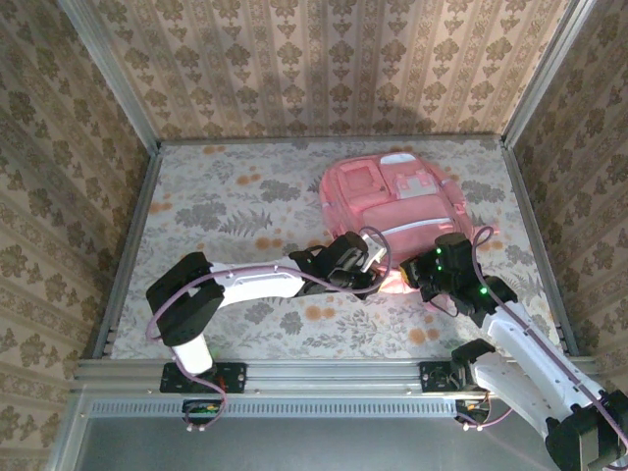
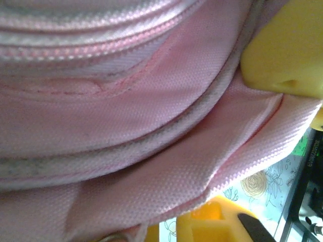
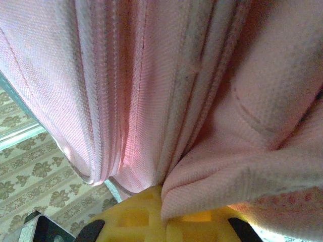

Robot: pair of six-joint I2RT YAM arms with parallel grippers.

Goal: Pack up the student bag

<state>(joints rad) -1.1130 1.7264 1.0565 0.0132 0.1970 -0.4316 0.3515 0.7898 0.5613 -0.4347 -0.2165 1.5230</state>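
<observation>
The left gripper (image 1: pixel 381 273) and right gripper (image 1: pixel 420 279) are pinching the near edge of the student bag (image 1: pixel 392 201), jaws closed on fabric. Packing is seemingly only just beginning.

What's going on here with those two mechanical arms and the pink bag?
Two robot arms are handling a pink student backpack that lies front-up on the flowered table. The left gripper and the right gripper are each shut on a fold of the bag's fabric at its near edge, close beside each other. It looks like a step toward opening the bag for packing.
</observation>
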